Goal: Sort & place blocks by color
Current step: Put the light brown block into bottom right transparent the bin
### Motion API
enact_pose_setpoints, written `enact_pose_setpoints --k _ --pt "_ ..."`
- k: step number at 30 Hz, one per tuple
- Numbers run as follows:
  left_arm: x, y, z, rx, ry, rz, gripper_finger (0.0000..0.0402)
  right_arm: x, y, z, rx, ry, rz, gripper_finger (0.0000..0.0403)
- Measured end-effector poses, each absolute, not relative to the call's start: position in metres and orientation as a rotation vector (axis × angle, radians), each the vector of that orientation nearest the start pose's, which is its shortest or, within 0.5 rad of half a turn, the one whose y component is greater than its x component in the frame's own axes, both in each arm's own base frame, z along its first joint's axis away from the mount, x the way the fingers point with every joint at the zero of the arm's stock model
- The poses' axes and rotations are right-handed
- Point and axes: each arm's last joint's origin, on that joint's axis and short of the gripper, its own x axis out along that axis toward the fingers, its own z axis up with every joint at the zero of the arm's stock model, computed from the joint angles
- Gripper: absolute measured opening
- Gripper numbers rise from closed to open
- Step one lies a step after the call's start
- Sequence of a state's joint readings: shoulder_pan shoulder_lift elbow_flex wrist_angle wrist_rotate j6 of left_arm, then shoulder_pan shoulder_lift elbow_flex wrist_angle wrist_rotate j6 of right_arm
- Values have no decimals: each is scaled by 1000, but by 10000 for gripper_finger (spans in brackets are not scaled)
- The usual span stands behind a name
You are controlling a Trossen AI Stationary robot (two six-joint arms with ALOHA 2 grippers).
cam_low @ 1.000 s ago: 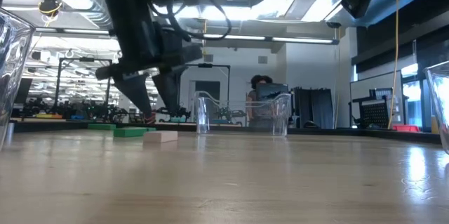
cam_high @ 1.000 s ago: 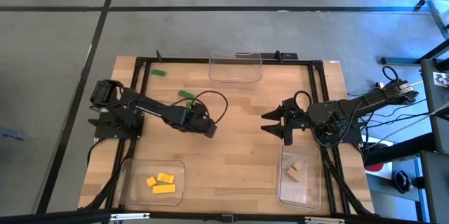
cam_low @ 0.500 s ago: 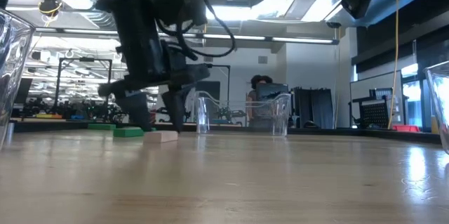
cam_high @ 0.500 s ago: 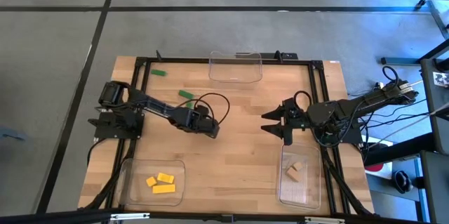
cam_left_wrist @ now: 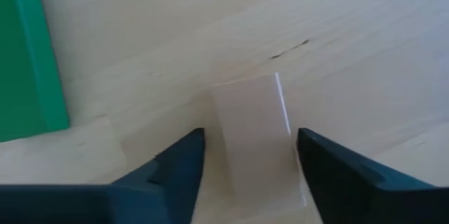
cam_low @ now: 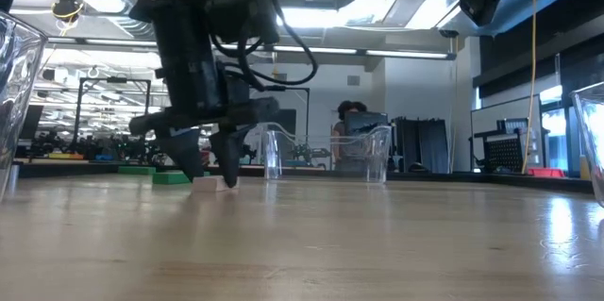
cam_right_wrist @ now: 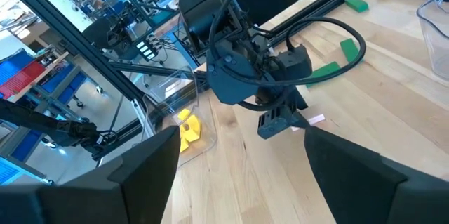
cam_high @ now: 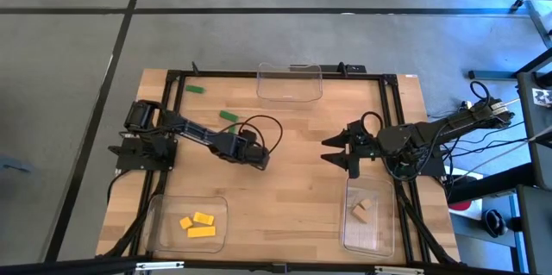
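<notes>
On the table, left of centre: the left hand [cam_left_wrist: 249,164] is low over a tan block [cam_left_wrist: 254,136], one finger on each side of it, apart and not yet pressing it.
Right hand [cam_high: 339,152]: wide open, holding nothing, above the table on the right side.
Green blocks: one [cam_high: 228,115] near the left arm, one [cam_high: 195,89] by the far left corner.
Yellow blocks [cam_high: 199,225]: in the near left tray [cam_high: 159,212].
Tan wedge [cam_high: 360,210]: in the near right tray [cam_high: 385,223].

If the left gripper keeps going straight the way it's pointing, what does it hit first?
Most likely the pale tan wooden block, which lies on the table between the open fingers of the left gripper. Below it is only the wooden tabletop.
</notes>
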State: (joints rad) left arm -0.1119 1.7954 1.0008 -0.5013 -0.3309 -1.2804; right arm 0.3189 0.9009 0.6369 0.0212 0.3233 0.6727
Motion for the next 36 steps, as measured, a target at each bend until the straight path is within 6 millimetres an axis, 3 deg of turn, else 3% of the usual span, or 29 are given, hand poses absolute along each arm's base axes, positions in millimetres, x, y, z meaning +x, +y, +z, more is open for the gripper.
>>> enact_pose_setpoints --k 6,12,19,24,29,36 --pt "316 -27 136 -795 948 948 123 193 54 282 593 219 -81 307" --pt "314 -26 142 -742 982 881 117 193 54 282 593 218 -80 307" --pt "295 -14 194 -637 922 790 117 194 54 283 598 204 -79 307" --pt "279 -12 244 -464 747 674 117 194 52 285 595 162 -149 307" --pt "275 -18 286 -360 516 485 117 194 50 285 591 136 -200 307" --pt "282 -23 305 -377 377 291 117 194 50 285 591 135 -200 307"
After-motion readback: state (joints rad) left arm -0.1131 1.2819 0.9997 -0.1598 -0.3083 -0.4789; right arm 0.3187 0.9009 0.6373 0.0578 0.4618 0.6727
